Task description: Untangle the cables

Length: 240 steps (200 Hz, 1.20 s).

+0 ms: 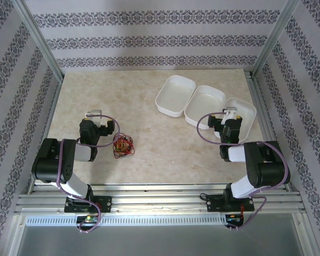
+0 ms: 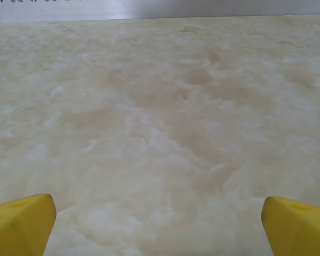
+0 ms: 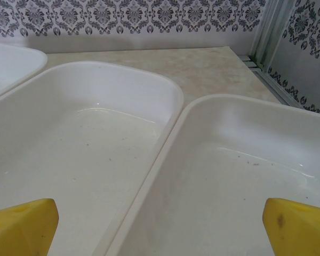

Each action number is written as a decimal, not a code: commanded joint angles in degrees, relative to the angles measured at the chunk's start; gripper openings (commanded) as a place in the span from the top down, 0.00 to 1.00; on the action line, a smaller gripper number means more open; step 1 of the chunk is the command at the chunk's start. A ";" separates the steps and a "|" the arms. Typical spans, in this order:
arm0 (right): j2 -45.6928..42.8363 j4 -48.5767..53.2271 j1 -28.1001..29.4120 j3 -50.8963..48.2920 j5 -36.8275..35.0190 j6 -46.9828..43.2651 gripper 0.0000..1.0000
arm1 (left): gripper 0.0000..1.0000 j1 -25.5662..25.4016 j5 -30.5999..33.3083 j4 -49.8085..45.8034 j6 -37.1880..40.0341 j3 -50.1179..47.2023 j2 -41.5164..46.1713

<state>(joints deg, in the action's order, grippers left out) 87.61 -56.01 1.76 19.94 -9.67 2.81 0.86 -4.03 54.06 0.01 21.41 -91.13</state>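
Left end effector (image 2: 160, 226), right end effector (image 3: 160, 226) released; beige marbled table (image 2: 160, 106) (damask walls (image 1: 149, 37)).

The cables (image 1: 122, 145) lie in one heap on the bench (image 1: 149, 112), left of its middle, to the right of the left tool (image 1: 93, 113) and nearer than it. On the bench's far right, three trays stand side by side in a slanting row: the left tray (image 1: 176, 93) farthest back, the middle tray (image 1: 202, 104) beside it, the right tray (image 1: 248, 112) nearest. The right tool (image 1: 230, 113) hangs over where the middle and right trays meet
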 commanded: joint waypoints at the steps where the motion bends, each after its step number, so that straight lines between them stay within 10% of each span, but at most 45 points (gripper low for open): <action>1: 0.50 -1.82 0.48 -0.61 -0.73 0.35 0.02 | 0.01 0.37 0.50 0.15 -0.47 0.74 -0.01; 240: 0.52 -1.91 0.43 -0.61 -0.71 0.30 0.02 | 0.01 0.37 -0.98 -0.81 -0.02 1.18 0.05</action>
<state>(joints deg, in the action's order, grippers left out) 87.61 -56.03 1.76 19.94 -9.67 2.81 0.86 -4.49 53.98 0.01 21.47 -91.13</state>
